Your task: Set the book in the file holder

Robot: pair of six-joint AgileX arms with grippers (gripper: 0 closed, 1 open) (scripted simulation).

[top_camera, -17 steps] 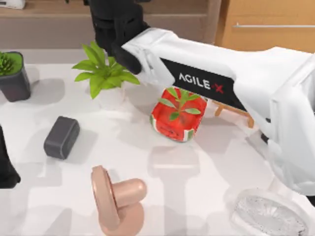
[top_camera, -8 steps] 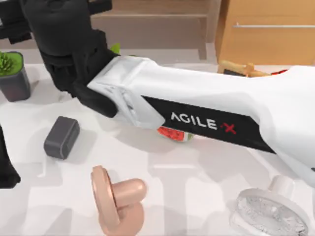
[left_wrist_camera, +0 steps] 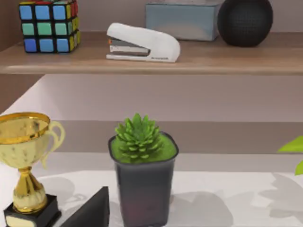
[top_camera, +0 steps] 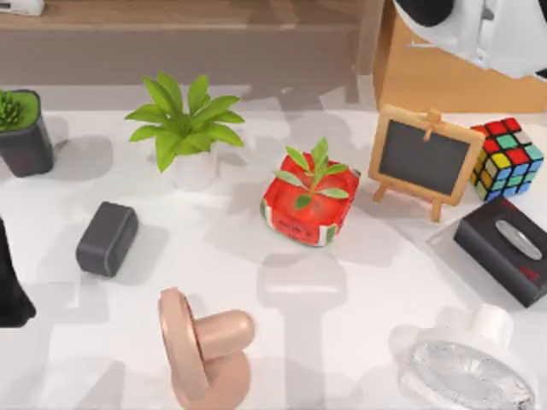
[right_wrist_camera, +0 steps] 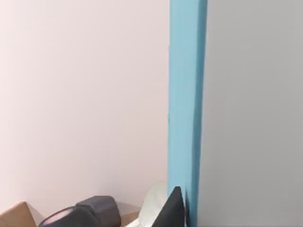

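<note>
The book and the file holder are out of the top view. My right arm (top_camera: 479, 30) is raised high at the table's far right corner, its white casing crossing the top view's upper right. In the right wrist view a tall blue strip (right_wrist_camera: 187, 104) stands close up beside a flat grey surface (right_wrist_camera: 255, 113); I cannot tell what they belong to. A dark part of the right gripper (right_wrist_camera: 173, 210) sits at the foot of that strip. My left arm (top_camera: 10, 290) rests as a dark shape at the table's left edge.
On the table stand a leafy plant (top_camera: 184, 128), a watermelon pot (top_camera: 308, 201), a grey block (top_camera: 107, 239), a pink fan (top_camera: 201, 346), a chalkboard easel (top_camera: 425, 158), a colour cube (top_camera: 506, 158), a black tissue box (top_camera: 504, 252) and a succulent pot (top_camera: 21, 132). A shelf (left_wrist_camera: 151, 59) lies behind.
My right arm, stretched low across the table's middle and then swung towards the left, has lifted away to the far right corner. The easel, the cube and the tissue box are uncovered.
</note>
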